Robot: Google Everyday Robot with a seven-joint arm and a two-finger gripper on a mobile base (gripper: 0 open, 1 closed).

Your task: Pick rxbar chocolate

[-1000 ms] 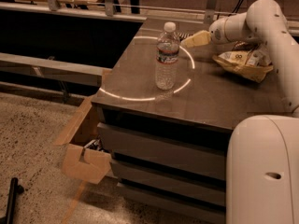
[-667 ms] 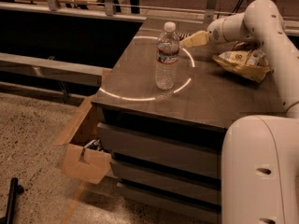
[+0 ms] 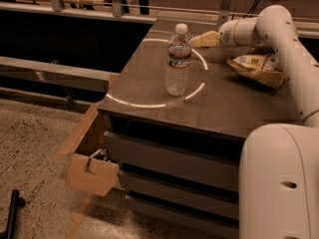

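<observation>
My gripper [image 3: 199, 40] reaches over the far part of the dark table [image 3: 229, 103], its beige tip pointing left just behind a clear water bottle [image 3: 178, 63]. My white arm arcs back over the table's right side. A yellow-and-white wrinkly snack bag [image 3: 256, 67] lies under the arm at the far right. The rxbar chocolate, a small dark bar, does not show in this view; it is hidden or out of sight.
The water bottle stands upright inside a bright ring of light on the table. My white base [image 3: 279, 183] fills the lower right. An open cardboard box [image 3: 92, 171] sits on the speckled floor at the table's left. Railings run along the back.
The gripper has edged slightly left toward the spot behind the bottle. The bottle and the snack bag have not moved.
</observation>
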